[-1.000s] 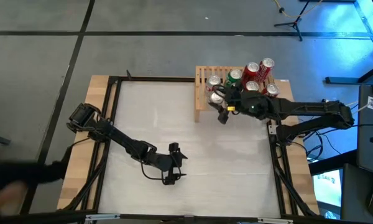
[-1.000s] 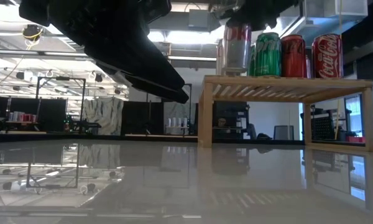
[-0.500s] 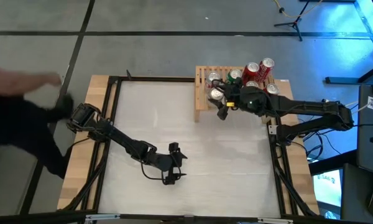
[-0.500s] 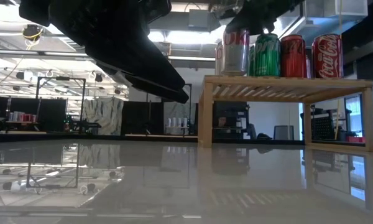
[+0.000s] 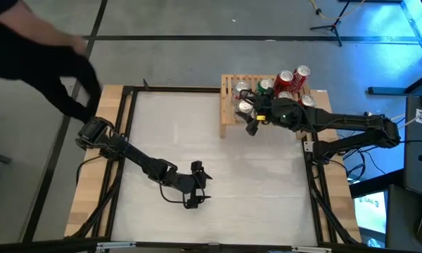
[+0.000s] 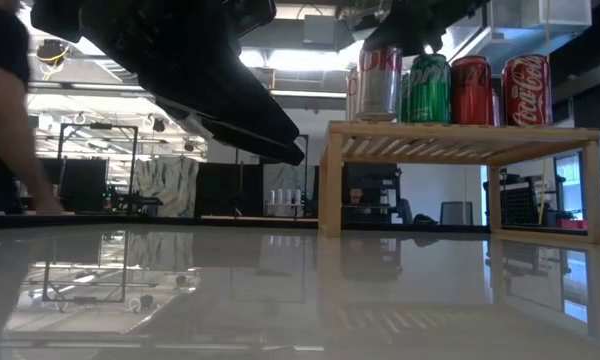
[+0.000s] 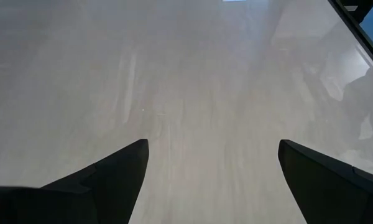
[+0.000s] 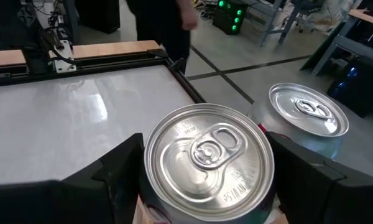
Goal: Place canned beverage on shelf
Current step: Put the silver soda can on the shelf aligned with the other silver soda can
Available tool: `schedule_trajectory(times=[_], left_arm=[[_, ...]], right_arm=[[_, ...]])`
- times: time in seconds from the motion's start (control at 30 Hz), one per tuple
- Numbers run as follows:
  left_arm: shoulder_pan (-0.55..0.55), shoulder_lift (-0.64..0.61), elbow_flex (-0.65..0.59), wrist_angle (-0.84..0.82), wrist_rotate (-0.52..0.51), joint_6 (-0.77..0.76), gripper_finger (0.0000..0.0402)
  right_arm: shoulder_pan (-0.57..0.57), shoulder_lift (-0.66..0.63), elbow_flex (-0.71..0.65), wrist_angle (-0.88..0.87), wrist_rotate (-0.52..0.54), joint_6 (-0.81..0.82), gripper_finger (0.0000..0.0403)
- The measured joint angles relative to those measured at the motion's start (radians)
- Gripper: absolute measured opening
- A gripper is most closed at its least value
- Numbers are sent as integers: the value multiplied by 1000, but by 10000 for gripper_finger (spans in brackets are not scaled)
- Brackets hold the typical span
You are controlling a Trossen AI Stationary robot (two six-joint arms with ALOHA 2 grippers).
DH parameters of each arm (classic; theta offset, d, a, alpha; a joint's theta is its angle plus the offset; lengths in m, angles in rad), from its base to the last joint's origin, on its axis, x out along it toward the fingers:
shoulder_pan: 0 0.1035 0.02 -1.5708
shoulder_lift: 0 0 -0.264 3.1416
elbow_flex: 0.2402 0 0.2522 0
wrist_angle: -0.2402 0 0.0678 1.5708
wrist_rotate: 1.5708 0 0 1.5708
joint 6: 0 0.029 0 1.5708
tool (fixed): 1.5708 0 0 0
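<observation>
A silver and red canned beverage (image 8: 208,155) stands upright at the near left corner of the shelf (image 5: 228,112), a low rack of light wooden slats at the table's far right. My right gripper (image 5: 252,114) is shut on it, reaching in from the table's right. In the low view the can's base (image 6: 378,116) is level with the shelf's top (image 6: 460,132). Other cans, green (image 5: 266,86), red (image 5: 285,79) and silver (image 5: 241,91), stand on the slats behind it. My left gripper (image 5: 195,184) hangs open over the middle of the table, with nothing between its fingers (image 7: 121,168). My right gripper has the can's upper wall between its two fingers, one on each side just below the rim (image 8: 150,163). The fingers come nearly level from the table's right. The can stands upright with its top up; whether its base bears on the slats I cannot tell.
A second silver can (image 8: 308,112) stands close behind the held one. A person in dark clothes (image 5: 42,49) moves at the table's far left corner, beside the left arm's base. The broad white tabletop (image 5: 176,140) spreads left of the shelf.
My right gripper has lowered the can very slightly at the shelf's near left corner, still upright, and has then kept still. The person has come up along the table's left side to its far left corner.
</observation>
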Motion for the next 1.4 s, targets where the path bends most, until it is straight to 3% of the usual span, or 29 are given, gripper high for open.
schedule_trajectory(times=[1.17,1.4], left_arm=[[0,0,0,2,0,-1,347],[0,0,0,1,0,-1,347]], right_arm=[[2,-12,-5,-12,-53,24,280],[59,-17,-6,-13,22,120,280]])
